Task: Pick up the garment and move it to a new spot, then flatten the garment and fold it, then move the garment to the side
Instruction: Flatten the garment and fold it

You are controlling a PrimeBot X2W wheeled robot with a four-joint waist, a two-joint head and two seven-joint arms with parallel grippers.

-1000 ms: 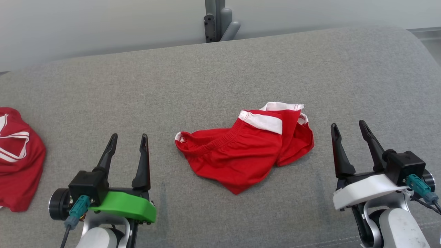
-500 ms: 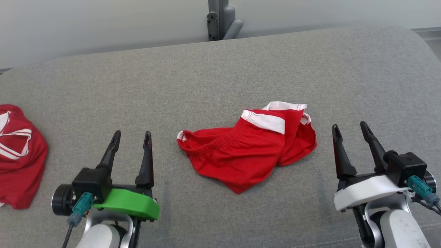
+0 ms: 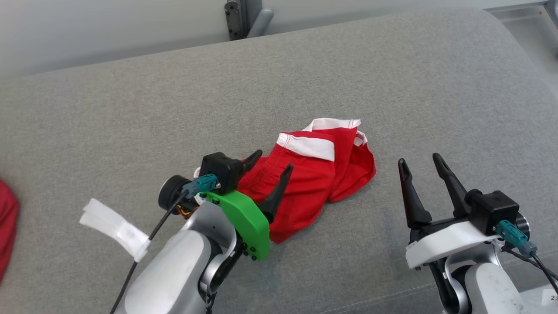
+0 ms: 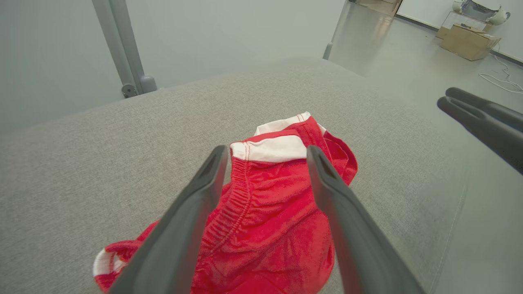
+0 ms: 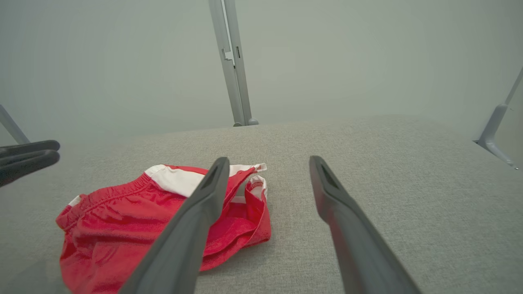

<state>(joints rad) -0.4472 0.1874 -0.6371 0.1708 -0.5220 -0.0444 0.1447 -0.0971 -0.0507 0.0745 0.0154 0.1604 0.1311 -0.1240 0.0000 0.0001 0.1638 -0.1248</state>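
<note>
OPERATOR: Because the grey fabric-covered tabletop [image 3: 130, 109] looks soft, what fault applies first?

TECHNICIAN: A descent carried too deep would likely pinch the covering together with the cloth. The lift would then drag or stall.

OPERATOR: And the garment [image 3: 318, 187]?

TECHNICIAN: It is red and lies crumpled near the middle of the tabletop, in several overlapping layers. A closure on the top layer alone may lift it twisted, which would complicate flattening at the new spot. A second red cloth [image 3: 6, 226] lies at the far left edge. A transfer that way could overlap the two.

OPERATOR: State of the jaws?

TECHNICIAN: Left jaws: spread wide, empty, poised over the garment's left part. Contact with the cloth cannot be confirmed. Right jaws: spread wide, empty, near the garment's right edge, not touching it.

OPERATOR: Smaller items?

TECHNICIAN: The gathered waistband [image 4: 239, 204] lies between the left fingers [image 4: 184, 228]. A grip there is probably secure. A grip on the thin panel beside it may slip. The white tape tag [image 3: 115, 229] on the left arm's cable could snag if the wrist rolls.
</note>
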